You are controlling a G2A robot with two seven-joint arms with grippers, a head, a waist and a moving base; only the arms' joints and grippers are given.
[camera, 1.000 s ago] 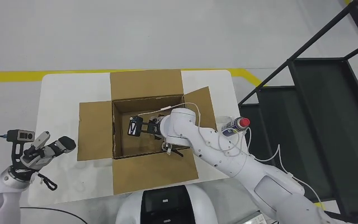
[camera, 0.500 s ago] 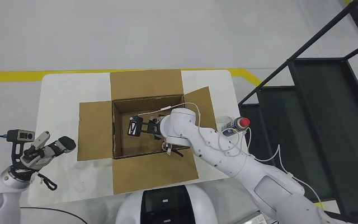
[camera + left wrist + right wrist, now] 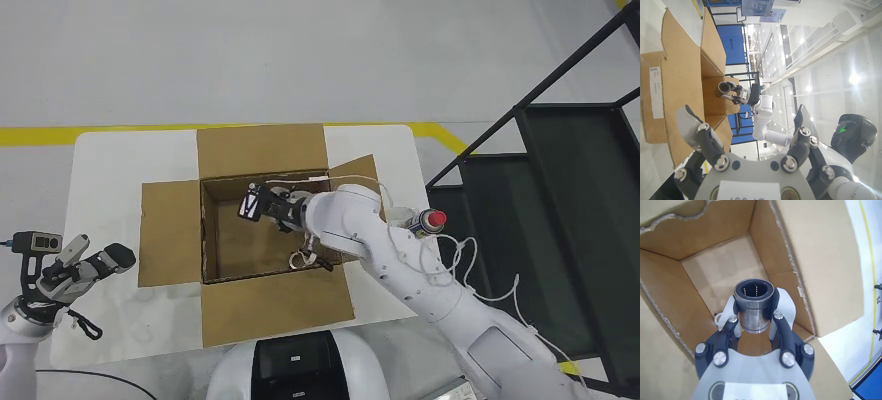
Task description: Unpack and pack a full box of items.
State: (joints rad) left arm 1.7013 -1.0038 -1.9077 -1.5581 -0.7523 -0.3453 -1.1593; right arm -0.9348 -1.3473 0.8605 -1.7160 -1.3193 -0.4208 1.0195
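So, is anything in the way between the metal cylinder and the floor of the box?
Nothing visible is. The right end effector holds the metal cylinder over the open box, and the floor below is bare; a small white ring lies aside, near one wall.

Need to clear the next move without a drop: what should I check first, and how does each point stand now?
1. Grip: right gripper shut on the bearing: ok.
2. Bearing straight between the fingers, not tilted: ok.
3. Flaps of the box folded open: ok.
4. Other arm: left gripper open, away from the box: ok.
5. Bearing clear of the box rim: cannot tell.
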